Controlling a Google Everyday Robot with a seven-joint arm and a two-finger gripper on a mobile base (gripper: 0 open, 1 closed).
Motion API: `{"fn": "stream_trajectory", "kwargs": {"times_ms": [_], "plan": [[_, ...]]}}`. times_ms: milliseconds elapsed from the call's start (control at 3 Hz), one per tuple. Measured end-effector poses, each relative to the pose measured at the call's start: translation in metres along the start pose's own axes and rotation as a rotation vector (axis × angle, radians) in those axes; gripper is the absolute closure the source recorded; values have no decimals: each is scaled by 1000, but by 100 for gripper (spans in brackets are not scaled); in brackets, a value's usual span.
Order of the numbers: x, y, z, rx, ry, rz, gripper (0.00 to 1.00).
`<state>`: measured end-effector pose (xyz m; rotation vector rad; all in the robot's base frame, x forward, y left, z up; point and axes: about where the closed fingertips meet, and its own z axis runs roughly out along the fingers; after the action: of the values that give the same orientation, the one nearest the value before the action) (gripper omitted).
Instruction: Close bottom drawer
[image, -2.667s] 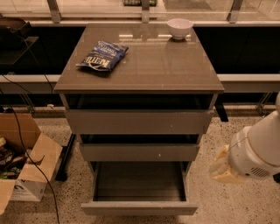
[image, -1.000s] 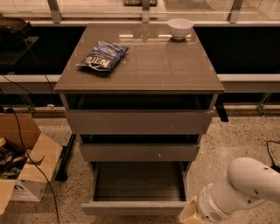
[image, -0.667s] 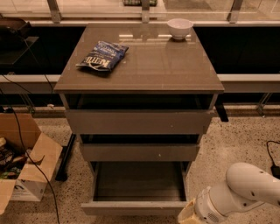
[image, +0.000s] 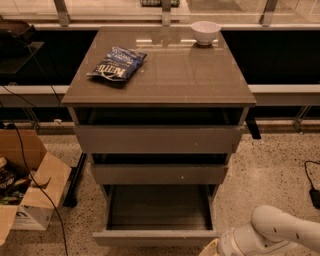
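At six o'clock in the camera view: bottom drawer (image: 155, 236), lowest of three in a grey-brown cabinet (image: 160, 82). It stands pulled well out, its plain flat front panel near the lower edge of the view and its dark grey inside open to sight.

Item, five o'clock: gripper (image: 212, 248), low at the frame's edge, just beside the right end of the bottom drawer's front panel. Whether it touches the panel cannot be told, but it is closed. The white arm (image: 272, 232) runs from it toward four o'clock.

Item, centre: middle drawer (image: 159, 173), out a little, with a small white speck on its front.

Item, above that: top drawer (image: 159, 138), the widest and tallest-fronted, also out a little, with a dark gap under the cabinet top.

Item, eleven o'clock on the cabinet top: blue chip bag (image: 116, 64), lying flat.

Item, one o'clock, at the top's back edge: white bowl (image: 205, 32), upright.

Item, eight o'clock on the speckled floor (image: 270, 165): open cardboard box (image: 35, 190), with a black cable (image: 37, 185) trailing across it.

Item, three o'clock at the frame's edge: black plug and cord (image: 314, 195) on the floor.
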<state>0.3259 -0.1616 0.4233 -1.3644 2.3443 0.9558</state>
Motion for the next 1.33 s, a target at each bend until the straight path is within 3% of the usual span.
{"fn": "stream_trajectory", "kwargs": {"times_ms": [333, 667, 1333], "plan": [[26, -34, 52, -61, -63, 48, 100], [26, -34, 52, -60, -63, 46, 100], [37, -84, 101, -10, -97, 72, 100]]}}
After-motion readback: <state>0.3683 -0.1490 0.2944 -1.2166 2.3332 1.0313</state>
